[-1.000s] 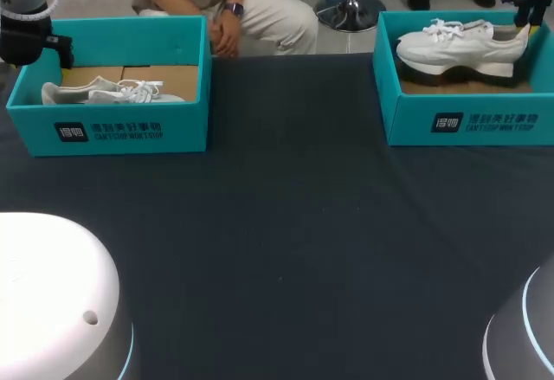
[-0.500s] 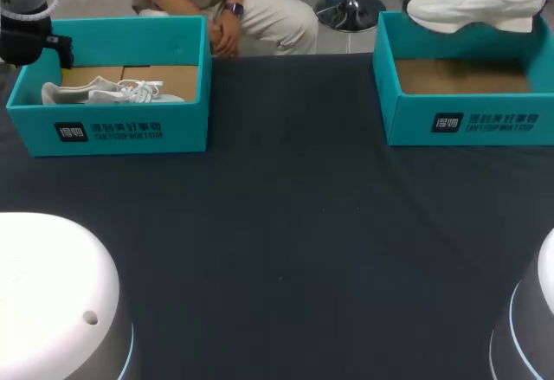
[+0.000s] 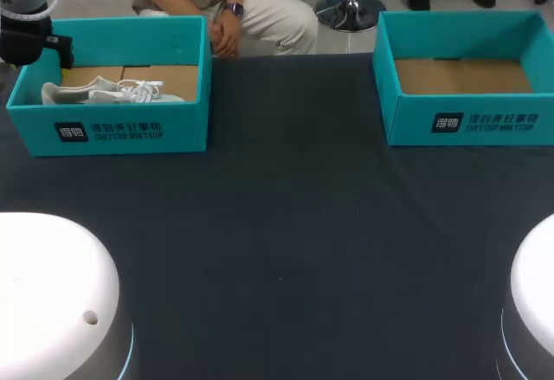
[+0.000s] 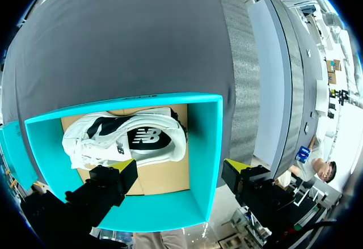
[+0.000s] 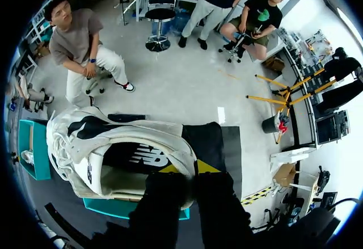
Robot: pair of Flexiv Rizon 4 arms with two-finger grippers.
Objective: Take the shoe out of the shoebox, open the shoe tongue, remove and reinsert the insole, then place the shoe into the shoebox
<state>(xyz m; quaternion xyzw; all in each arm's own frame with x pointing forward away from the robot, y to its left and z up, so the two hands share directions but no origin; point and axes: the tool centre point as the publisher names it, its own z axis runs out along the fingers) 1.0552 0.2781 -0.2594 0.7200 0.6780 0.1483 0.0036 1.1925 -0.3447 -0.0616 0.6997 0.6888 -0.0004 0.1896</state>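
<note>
While the right gripper [image 5: 189, 168] is clamped on the heel end of the lifted shoe [image 5: 122, 138], its two yellow tips pressing the rim of the shoe's opening from either side, the shoe hangs high in the air, well above the table [image 3: 286, 224]. It is a white trainer with black panels. In the right wrist view it is upright ahead of the fingers, with its opening turned toward the camera and its laces at the far end. In the head view only a strip of its white underside shows at the top edge, above and beyond the right shoebox [image 3: 467, 125]. That teal box stands at the far right of the dark cloth with its brown cardboard floor [image 3: 463, 75] exposed. The left shoebox [image 3: 112, 129], also teal, stands well apart at the far left and holds the second shoe [image 3: 112, 94], a white trainer standing upright on the cardboard. The left arm [image 3: 26, 25] is at that box's far left corner. The left gripper [image 4: 181, 167] hangs above the box with its fingers spread wide and nothing between them. In the left wrist view, one yellow tip is over the box floor just beside the second shoe, and the other is outside the box wall.
</note>
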